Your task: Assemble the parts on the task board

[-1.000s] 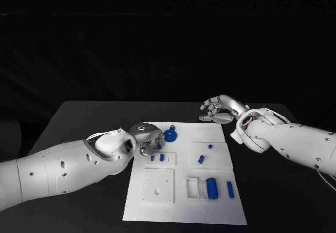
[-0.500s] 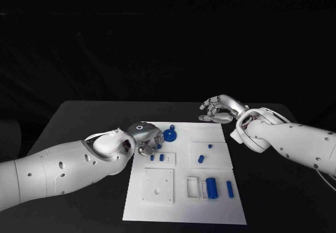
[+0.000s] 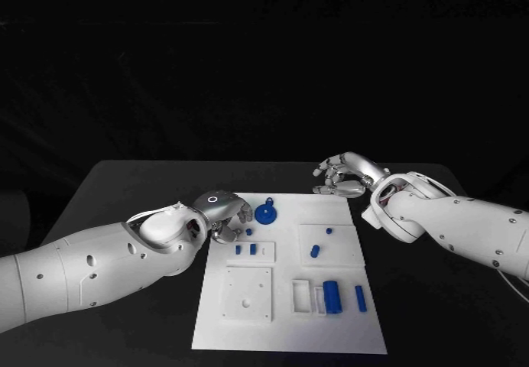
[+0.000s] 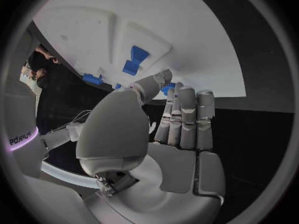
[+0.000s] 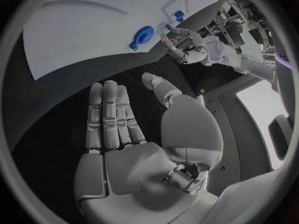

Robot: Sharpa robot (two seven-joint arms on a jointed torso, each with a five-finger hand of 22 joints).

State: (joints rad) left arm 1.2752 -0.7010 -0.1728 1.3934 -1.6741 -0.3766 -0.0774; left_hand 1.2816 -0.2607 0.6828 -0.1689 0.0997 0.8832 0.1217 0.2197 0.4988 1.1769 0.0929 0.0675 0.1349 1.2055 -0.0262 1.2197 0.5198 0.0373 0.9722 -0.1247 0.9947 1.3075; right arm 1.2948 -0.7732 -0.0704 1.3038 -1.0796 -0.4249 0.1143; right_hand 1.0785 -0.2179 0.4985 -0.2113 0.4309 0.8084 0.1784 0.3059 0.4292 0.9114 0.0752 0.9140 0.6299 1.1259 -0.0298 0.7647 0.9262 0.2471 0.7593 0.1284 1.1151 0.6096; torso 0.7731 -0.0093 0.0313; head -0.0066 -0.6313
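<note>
Black table (image 3: 132,180), white board (image 3: 292,321) lying mid-table with its long axis running near to far. Left arm comes in over the board's left edge; left hand (image 3: 228,215) hangs at the far-left part of the board, fingers curled downward. Left wrist view shows those fingers (image 4: 184,117) side by side and fairly straight, nothing between them and the thumb, so I judge it empty and partly open. Right hand (image 3: 344,174) sits off the board's far-right corner, above bare table; fingers loosely curled in the head view, flat and empty in its wrist view. Parts: round blue piece (image 3: 267,212) just right of the left hand, its tab pointing far; two small pegs (image 3: 246,249) just near of that hand, standing in a raised block; two pegs (image 3: 316,250) mid-right; a thick cylinder (image 3: 333,295) and a thin pin (image 3: 361,297) near-right, both lying near-to-far. Left hand is plainly nearer the round piece and pegs; a short reach rightward or nearward would do.
</note>
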